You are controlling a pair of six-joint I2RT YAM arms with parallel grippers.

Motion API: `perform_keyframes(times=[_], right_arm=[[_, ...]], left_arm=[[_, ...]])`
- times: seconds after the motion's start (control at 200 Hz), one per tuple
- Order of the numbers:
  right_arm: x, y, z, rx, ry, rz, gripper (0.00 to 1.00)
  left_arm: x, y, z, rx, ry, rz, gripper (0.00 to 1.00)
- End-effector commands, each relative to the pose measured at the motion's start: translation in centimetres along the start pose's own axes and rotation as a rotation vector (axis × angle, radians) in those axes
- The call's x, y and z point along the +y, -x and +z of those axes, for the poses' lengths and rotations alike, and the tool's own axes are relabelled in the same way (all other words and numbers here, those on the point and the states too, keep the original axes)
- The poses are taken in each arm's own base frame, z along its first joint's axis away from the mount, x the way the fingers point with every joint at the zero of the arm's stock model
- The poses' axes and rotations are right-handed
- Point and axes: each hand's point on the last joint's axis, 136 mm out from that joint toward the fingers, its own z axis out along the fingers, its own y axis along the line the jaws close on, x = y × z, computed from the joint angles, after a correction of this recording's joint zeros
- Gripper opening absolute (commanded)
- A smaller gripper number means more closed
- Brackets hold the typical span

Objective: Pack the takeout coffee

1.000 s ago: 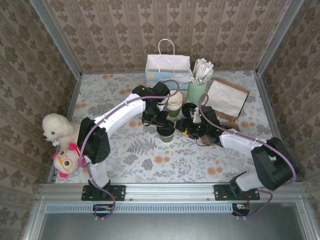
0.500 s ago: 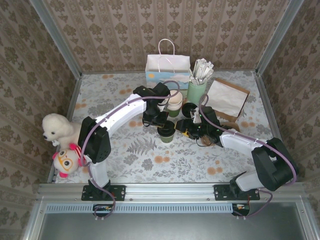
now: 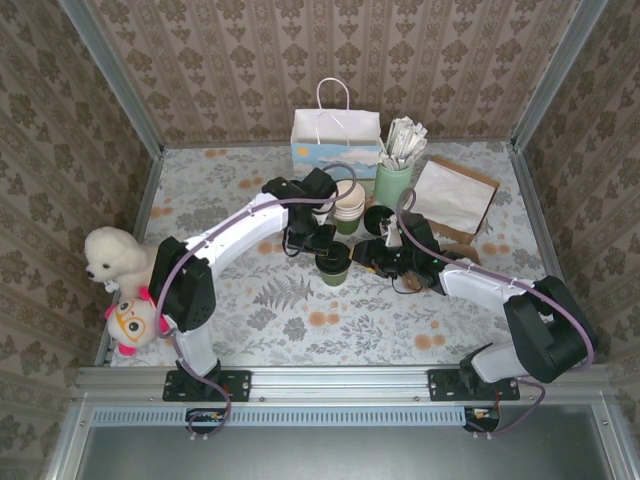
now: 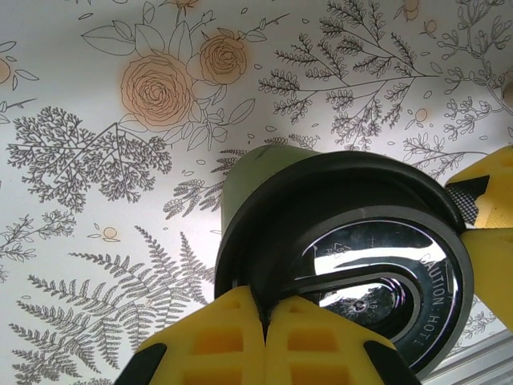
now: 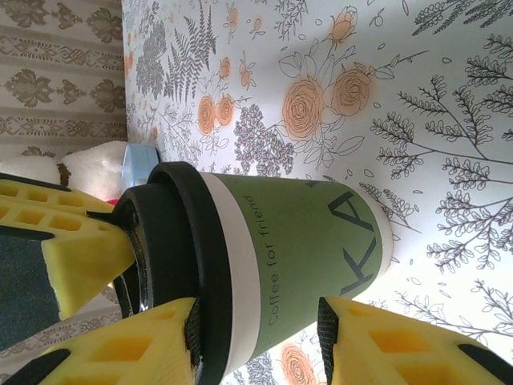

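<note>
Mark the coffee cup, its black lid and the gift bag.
coffee cup [image 5: 313, 241], right wrist view, green side wall.
black lid [image 4: 377, 257], left wrist view, glossy top.
gift bag [image 3: 335, 130], top external view, white panel.

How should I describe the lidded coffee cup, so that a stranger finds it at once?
Find the white paper bag at the back. Just nearer than the stack of cups in front of it stands one dark-green cup. Its black lid sets it apart from the lidless stacked cups.
</note>
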Motion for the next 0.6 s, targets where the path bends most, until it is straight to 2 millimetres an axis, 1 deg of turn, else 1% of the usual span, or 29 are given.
perform_keyframes(times=[0.0,0.045,0.115,0.185,0.215,0.25,0.315,0.385,0.45,0.49,0.5,0.525,0.56,0.595], right_arm=[[-8.0,-4.2,0.1,0.082,-0.266,0.077,0.44],[-9.7,-5.1,-0.1,0.092,-0.318,0.085,0.43],[-11.6,-6.2,-0.2,0.106,-0.363,0.092,0.43],[-12.7,-6.8,-0.1,0.116,-0.386,0.098,0.43],[-12.5,-6.8,0.0,0.12,-0.38,0.094,0.43],[-11.8,-6.5,0.2,0.122,-0.36,0.083,0.44],[-9.7,-5.4,0.4,0.107,-0.311,0.048,0.45],[-6.7,-4.0,0.2,0.085,-0.233,0.001,0.49],[-3.2,-2.7,-0.2,0.075,-0.134,-0.036,0.54],[-1.7,-2.2,-0.3,0.084,-0.079,-0.037,0.58],[-0.6,-1.8,-0.8,0.071,-0.051,-0.047,0.58],[0.5,-1.2,-1.3,0.062,-0.016,-0.047,0.6],[1.6,-0.5,-1.8,0.054,0.02,-0.042,0.61],[2.2,0.2,-2.2,0.046,0.04,-0.038,0.63]], left_arm=[[1.5,-4.7,4.1,0.176,0.049,-0.052,0.0],[2.1,-6.0,5.0,0.188,0.06,-0.067,0.0],[3.3,-8.2,6.9,0.205,0.08,-0.098,0.0],[4.4,-9.8,8.7,0.218,0.087,-0.13,0.0],[4.8,-10.0,9.0,0.225,0.094,-0.137,0.0],[5.0,-9.8,8.9,0.234,0.105,-0.137,0.0],[4.8,-8.5,7.9,0.211,0.125,-0.097,0.0],[4.3,-6.7,6.5,0.174,0.13,-0.059,0.0],[3.7,-5.4,5.2,0.145,0.122,-0.012,0.0],[3.5,-4.7,4.4,0.131,0.12,0.029,0.0],[3.4,-4.6,4.3,0.129,0.119,0.038,0.0],[3.3,-4.2,3.8,0.121,0.119,0.069,0.0],[3.1,-3.5,3.3,0.107,0.114,0.109,0.0],[2.9,-3.1,2.8,0.1,0.106,0.148,0.0]])
